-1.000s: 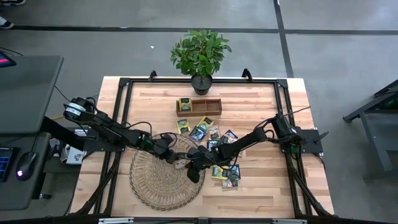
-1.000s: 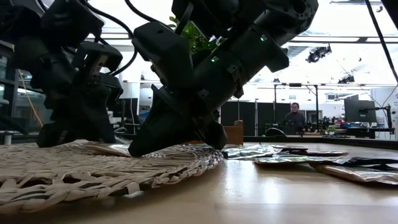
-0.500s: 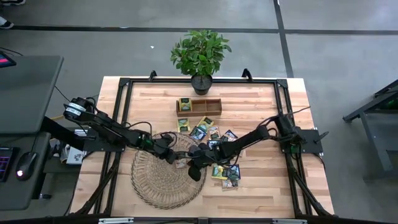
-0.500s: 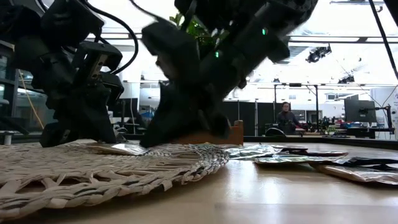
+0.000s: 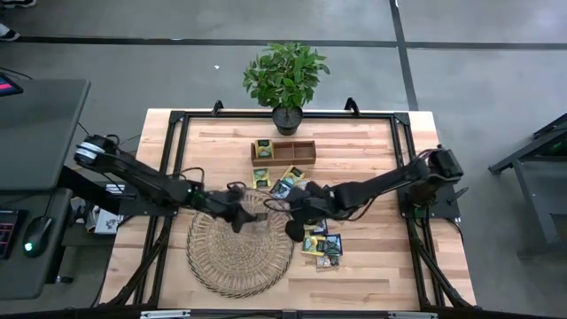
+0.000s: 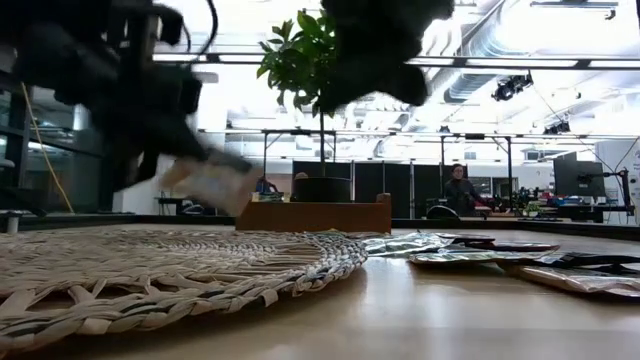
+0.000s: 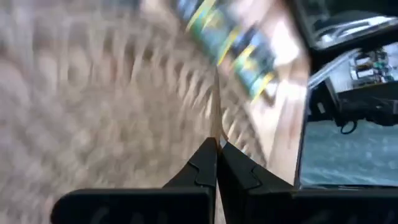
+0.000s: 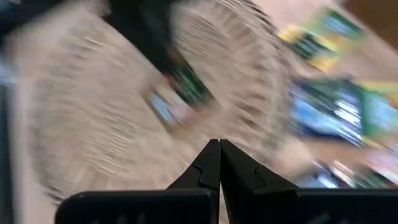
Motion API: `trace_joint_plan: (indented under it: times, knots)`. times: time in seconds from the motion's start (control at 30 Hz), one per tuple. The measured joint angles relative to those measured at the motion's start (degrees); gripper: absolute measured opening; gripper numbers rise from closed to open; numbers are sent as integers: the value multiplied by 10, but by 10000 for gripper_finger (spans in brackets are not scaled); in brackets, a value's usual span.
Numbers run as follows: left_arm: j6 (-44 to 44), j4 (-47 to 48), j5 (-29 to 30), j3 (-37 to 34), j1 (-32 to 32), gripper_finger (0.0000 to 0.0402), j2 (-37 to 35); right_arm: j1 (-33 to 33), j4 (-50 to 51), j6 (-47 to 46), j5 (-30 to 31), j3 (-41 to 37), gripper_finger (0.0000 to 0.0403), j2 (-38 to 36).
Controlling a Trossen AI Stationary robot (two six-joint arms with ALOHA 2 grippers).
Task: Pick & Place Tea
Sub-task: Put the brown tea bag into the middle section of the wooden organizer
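Note:
My left gripper [image 5: 243,221] hangs over the round wicker mat [image 5: 232,259], shut on one pale and green tea sachet [image 6: 207,183]. My right gripper [image 5: 293,231] hovers by the mat's right edge, shut and holding nothing. In the low view it is the dark blur at the top [image 6: 375,45]. Several more sachets [image 5: 317,243], yellow-green, dark and pale, lie flat on the table right of the mat. One yellow-green sachet [image 5: 263,147] lies in the left compartment of the wooden tray [image 5: 295,160]. My left gripper pinches the sachet between its two shut fingers, coming in at a slant from the left; the right wrist view shows the sachet [image 8: 180,94] sticking out below the dark fingers [image 8: 163,48]. It slants down from the hold, lifted clear of the mat [image 6: 150,262]. Blur hides which edge is held.
A potted plant [image 5: 285,78] stands at the table's far edge behind the tray. A black frame [image 5: 175,142] runs around the tabletop. Bare wood lies at the near right and far left. A person [image 6: 462,190] sits far back in the room.
Both grippers have risen off the mat. The left one has lifted the pale sachet clear of the mat, and it now hangs below the fingers. The right gripper has gone up and toward the table's right, away from the mat's edge.

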State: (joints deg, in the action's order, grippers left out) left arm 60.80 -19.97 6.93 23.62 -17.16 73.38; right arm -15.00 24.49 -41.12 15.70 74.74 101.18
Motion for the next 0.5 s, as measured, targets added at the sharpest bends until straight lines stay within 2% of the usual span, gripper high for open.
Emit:
trace_joint_plan:
  times: [0.2,0.33,0.5]
  knots:
    - [-196,27,88,0,47,0,-77,-1,124,-29,1,0,0,-16]
    - [-316,10,83,0,104,0,-98,-9,160,-51,-7,0,0,-16]
    - [-364,-4,20,0,197,0,-98,-26,204,-84,-16,0,0,-16]
